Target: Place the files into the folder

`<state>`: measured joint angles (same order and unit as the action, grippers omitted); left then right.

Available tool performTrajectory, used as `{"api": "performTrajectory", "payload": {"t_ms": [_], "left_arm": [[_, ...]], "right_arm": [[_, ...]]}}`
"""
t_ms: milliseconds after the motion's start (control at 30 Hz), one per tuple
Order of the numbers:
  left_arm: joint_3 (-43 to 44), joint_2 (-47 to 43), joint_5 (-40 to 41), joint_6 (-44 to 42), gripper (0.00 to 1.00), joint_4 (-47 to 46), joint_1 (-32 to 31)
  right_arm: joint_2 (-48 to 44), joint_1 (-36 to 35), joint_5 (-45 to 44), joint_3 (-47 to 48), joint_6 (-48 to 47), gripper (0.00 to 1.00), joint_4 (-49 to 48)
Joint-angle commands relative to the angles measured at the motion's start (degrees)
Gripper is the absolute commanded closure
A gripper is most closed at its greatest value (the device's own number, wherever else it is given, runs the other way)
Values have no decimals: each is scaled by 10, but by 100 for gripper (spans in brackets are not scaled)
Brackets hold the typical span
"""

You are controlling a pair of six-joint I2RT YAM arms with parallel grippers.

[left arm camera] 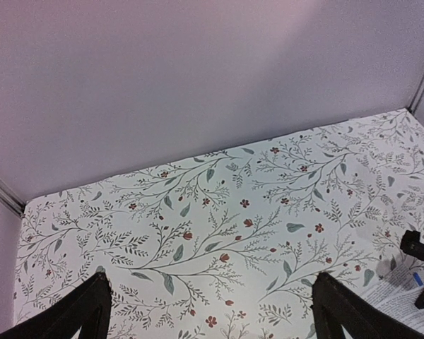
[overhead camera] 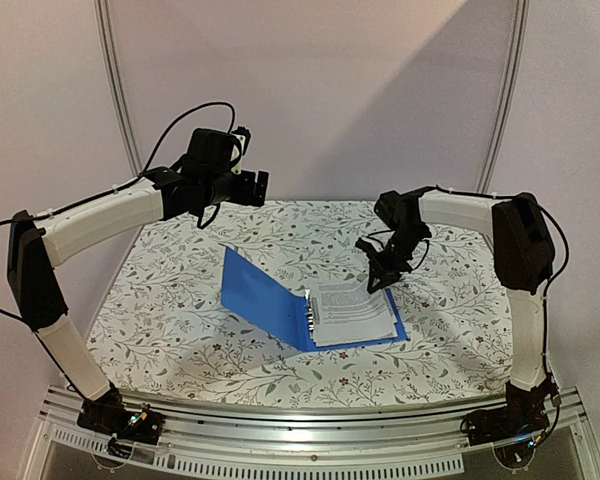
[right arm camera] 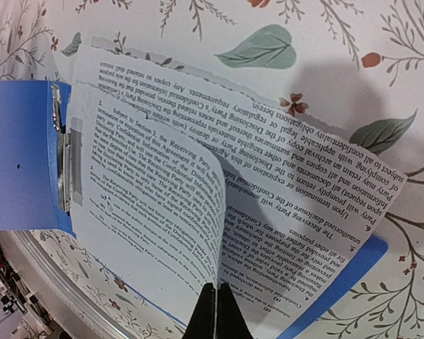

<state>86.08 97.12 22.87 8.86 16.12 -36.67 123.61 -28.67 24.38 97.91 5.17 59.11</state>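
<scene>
The blue folder (overhead camera: 262, 296) lies open in the middle of the table, its cover raised to the left. White printed files (overhead camera: 352, 312) lie on its right half, by the metal clip (right arm camera: 71, 164). My right gripper (right arm camera: 216, 311) is shut on the edge of the top sheet (right arm camera: 162, 205), which curls up off the lower sheet (right arm camera: 297, 183). It also shows in the top view (overhead camera: 380, 275) at the papers' far right corner. My left gripper (overhead camera: 255, 187) hovers high over the far left of the table, fingers (left arm camera: 92, 311) wide apart and empty.
The table carries a floral cloth (overhead camera: 180, 310). White walls and a metal frame post (overhead camera: 115, 80) close the back. An aluminium rail (overhead camera: 310, 420) runs along the near edge.
</scene>
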Motion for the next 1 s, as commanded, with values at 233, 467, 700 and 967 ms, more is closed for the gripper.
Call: {"api": "performTrajectory", "payload": {"t_ms": [233,467,700,967], "left_arm": [[-7,15,-8,4,1,-3,4],[-7,15,-10,5,1,-3,5],[-7,16,-11,5,0,-3,5],[2,25,-15,7,1,7,5]], "right_arm": [[12,-9,-37,18,-6,100,3],[14,-10,-44,21,-3,94,3],[12,-10,-47,21,1,85,12],[-4,-14,-87,21,4,58,22]]}}
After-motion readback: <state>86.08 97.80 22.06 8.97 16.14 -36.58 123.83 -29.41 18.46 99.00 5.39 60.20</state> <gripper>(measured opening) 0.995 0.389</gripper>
